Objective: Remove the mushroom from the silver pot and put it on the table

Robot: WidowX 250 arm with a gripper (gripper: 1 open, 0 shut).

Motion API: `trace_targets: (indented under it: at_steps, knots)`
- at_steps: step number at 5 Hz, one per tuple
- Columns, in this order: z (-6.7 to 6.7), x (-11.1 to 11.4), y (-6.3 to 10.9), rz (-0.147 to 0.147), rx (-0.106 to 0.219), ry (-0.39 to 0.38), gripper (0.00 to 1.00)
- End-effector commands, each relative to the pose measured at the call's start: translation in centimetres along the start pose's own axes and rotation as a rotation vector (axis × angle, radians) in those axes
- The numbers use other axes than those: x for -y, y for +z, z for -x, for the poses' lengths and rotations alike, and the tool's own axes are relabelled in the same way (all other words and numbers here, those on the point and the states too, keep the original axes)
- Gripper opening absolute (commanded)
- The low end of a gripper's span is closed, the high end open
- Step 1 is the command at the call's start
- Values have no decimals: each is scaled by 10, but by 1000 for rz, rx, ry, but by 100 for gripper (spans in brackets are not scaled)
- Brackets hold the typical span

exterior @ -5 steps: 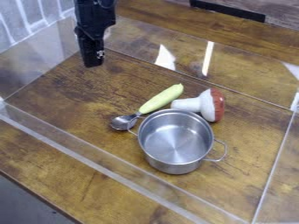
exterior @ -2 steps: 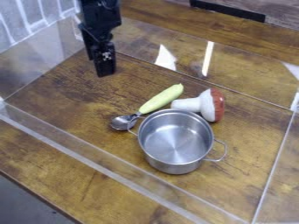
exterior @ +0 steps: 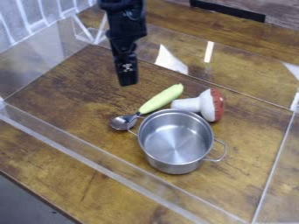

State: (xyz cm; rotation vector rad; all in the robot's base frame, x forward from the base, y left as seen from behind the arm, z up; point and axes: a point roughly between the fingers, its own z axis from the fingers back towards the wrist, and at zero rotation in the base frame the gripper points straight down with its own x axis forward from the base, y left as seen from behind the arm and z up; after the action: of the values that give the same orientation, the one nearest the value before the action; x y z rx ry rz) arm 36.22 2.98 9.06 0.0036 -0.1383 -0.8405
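Dark wood-plank table (exterior: 70, 114), grain visible, enclosed by low clear acrylic walls (exterior: 117, 171).

Item: silver pot (exterior: 177, 143), upright, toward the near edge of the table, interior bare and shiny. Nothing inside.

Item: mushroom (exterior: 204, 104), lying on its side on the table just beyond the pot's far rim, cream stem pointing left, reddish cap toward the right edge. Outside the pot.

Item: yellow-green spoon handle (exterior: 162, 98), lying diagonally, its upper end close to the mushroom's stem.

Item: metal bowl of the same spoon (exterior: 124, 122), beside the pot's left rim.

Item: gripper (exterior: 126, 79), black, pointing down above the table toward the far left, well apart from all items. Fingers appear spread, nothing between them.

Assessment: task looks not yet complete as things lie. Risks from here: a descent toward the cluster could knock the mushroom, which may roll on its rounded cap toward the right wall, or push the spoon against it. A careless grasp could also nudge the pot.
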Motion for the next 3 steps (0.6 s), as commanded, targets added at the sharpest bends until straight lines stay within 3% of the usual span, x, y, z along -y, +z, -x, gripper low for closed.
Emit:
trace_targets:
  at_steps: [1,3]
  knots:
    - [-21,6,13,-45,41,-54,100]
    - [-41,9,5,-48,51,-106,100]
